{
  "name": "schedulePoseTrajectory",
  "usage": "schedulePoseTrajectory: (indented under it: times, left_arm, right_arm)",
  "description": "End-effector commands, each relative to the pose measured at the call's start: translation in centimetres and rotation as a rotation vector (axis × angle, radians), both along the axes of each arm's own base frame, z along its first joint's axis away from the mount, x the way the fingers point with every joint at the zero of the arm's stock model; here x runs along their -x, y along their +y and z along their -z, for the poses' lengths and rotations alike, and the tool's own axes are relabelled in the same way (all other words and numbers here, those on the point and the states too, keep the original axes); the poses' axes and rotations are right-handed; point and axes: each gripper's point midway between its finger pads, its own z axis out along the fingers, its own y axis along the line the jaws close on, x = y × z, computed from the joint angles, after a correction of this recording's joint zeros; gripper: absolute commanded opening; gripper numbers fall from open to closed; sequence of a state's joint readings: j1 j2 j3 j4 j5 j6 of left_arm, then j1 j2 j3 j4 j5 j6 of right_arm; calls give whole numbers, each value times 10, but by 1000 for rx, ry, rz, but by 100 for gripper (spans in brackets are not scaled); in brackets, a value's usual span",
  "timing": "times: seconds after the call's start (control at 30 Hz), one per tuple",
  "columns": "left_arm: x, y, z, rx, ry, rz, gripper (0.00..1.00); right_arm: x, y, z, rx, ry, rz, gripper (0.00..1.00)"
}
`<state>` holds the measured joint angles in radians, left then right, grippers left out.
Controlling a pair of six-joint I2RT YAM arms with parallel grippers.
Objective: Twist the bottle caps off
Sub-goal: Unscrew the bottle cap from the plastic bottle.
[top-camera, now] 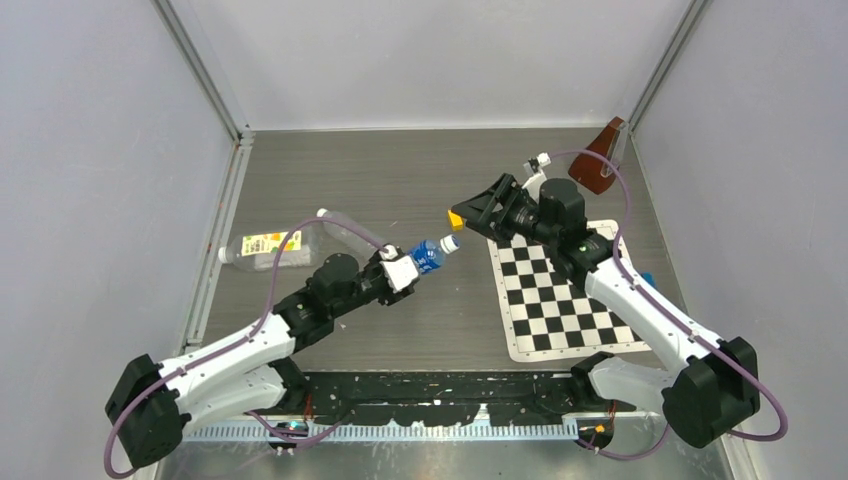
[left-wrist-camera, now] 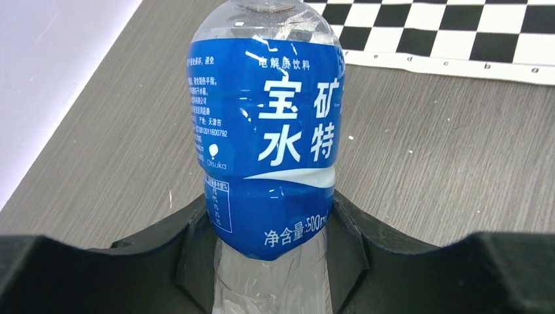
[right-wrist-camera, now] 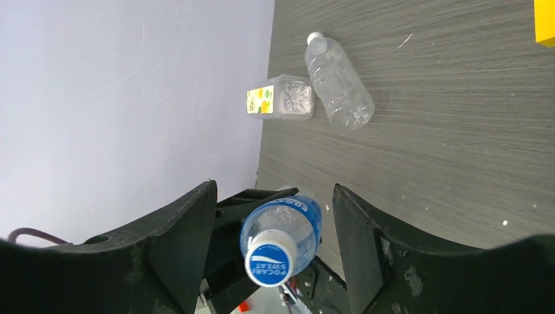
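Just before the right claw sits the bottle's cap.

Both arms have white shells between chunky black joints, each trailed by a looping purple cable. The left arm carries a white block at its wrist; the right arm shows perhaps a tiny green light.
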<state>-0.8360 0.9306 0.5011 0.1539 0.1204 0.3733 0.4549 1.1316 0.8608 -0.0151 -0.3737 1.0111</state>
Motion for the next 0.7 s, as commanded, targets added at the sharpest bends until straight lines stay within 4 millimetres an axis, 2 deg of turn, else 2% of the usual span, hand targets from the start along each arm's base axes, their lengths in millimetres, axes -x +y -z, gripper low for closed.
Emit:
schedulePoseTrajectory:
  times: [0.0,0.1,0.27,0.43,0.53,0.67]
  left_arm:
    - [3,-2,-31,147,-49,-14,0]
    - [5,1,-31,157,-34,-25,0]
    - [5,4,-36,161,-18,-52,0]
    - [2,8,-28,115,-67,-53,0]
    - [0,8,-25,72,-74,-45,0]
    - [-5,6,-29,96,-96,-62,0]
  right_arm:
    - [4,-2,-20,-87,50,40,71]
    - [7,-3,-22,-131,93,60,71]
    - [19,-11,-29,-211,27,80,71]
    - [32,-17,-29,-76,-10,39,72]
    - [27,-18,-27,12,-30,22,73]
    - [21,-7,-33,10,-79,-39,72]
